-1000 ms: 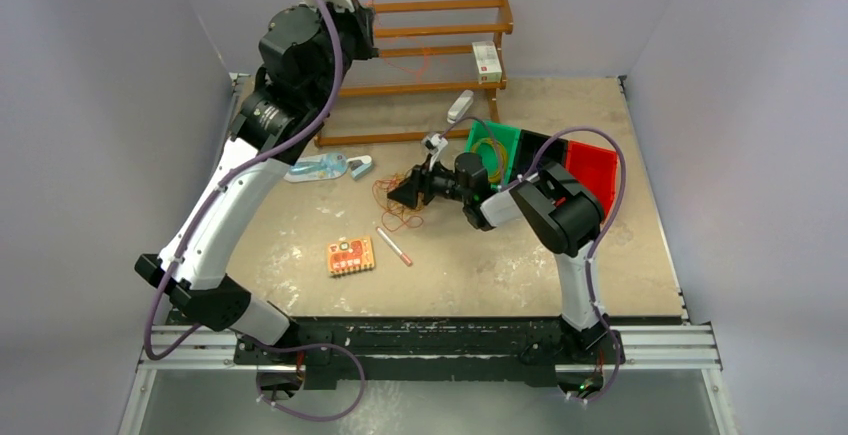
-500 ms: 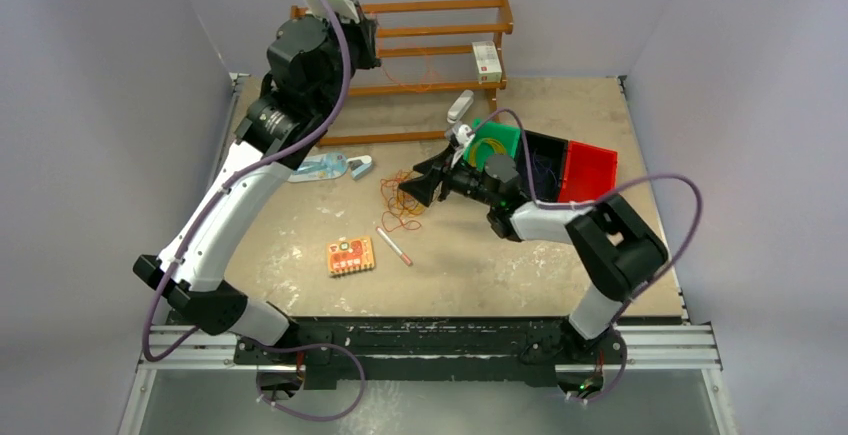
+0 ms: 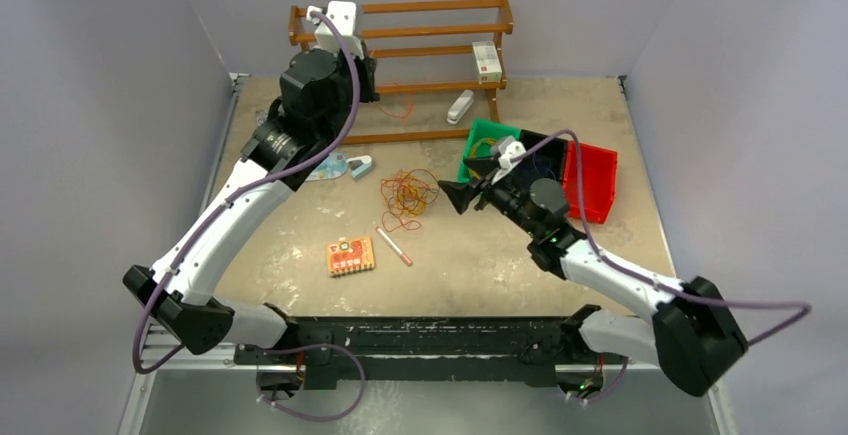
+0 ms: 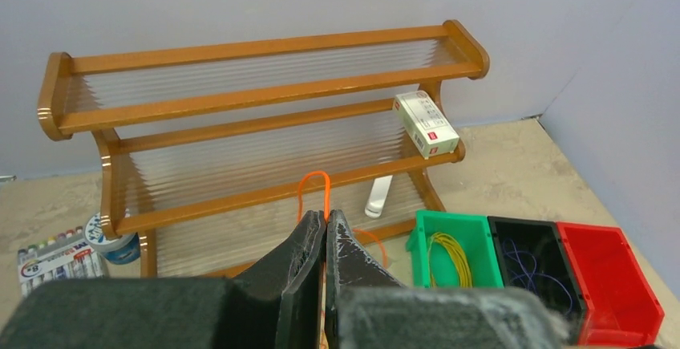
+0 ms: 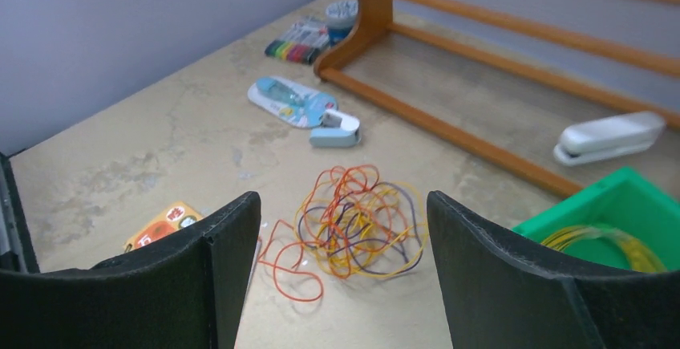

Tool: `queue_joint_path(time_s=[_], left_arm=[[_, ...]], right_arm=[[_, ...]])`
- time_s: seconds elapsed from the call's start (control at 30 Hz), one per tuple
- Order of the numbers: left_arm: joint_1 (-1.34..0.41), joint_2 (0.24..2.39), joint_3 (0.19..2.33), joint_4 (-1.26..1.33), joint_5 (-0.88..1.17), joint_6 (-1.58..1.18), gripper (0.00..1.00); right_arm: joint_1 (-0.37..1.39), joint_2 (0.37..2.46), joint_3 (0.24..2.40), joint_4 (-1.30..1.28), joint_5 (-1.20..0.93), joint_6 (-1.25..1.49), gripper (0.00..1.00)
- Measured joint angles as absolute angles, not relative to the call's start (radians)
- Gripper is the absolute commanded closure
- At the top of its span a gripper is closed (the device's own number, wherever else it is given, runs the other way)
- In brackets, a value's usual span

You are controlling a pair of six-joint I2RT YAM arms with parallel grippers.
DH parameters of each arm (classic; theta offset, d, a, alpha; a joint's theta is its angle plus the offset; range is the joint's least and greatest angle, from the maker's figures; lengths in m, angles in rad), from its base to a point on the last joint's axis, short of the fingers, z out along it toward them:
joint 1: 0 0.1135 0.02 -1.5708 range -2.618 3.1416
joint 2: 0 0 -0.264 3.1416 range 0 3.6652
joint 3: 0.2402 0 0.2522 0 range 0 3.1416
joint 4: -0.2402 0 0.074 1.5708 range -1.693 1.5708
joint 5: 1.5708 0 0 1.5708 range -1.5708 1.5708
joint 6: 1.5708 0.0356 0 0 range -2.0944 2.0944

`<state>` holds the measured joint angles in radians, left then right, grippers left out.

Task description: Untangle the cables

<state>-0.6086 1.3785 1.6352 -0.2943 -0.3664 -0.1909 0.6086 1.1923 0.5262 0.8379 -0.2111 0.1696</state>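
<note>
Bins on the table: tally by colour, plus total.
Green bin: 1
Black bin: 1
Red bin: 1
Total: 3

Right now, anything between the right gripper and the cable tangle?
Nothing visible. The open right gripper faces the cable tangle across bare table; the pen and orange card lie off that line.
</note>
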Motion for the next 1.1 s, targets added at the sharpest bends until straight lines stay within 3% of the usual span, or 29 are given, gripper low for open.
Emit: queue_joint_path(time_s=[0.2, 0.33, 0.67, 1.1], left_arm=[[-0.609, 1.362, 1.583, -0.285, -0.245, -0.189, 1.0], [-0.609, 1.361, 1.541, -0.284, -0.125, -0.176, 1.0], [-0.609, 1.342, 1.474, -0.266, 0.138, -0.137, 1.0], [-0.609, 1.32, 1.44, -0.24, 0.236, -0.13, 1.0]], right_arm=[[0.609, 0.991, 0.526, 0.815, -0.192, 0.047, 0.18], [0.609, 0.97, 0.574, 0.855, -0.193, -0.042, 0.18], [0.609, 1.097, 0.673, 1.025, -0.331, -0.169, 0.16], [0.609, 1.312, 0.75, 1.118, -0.376, -0.119, 0.16]])
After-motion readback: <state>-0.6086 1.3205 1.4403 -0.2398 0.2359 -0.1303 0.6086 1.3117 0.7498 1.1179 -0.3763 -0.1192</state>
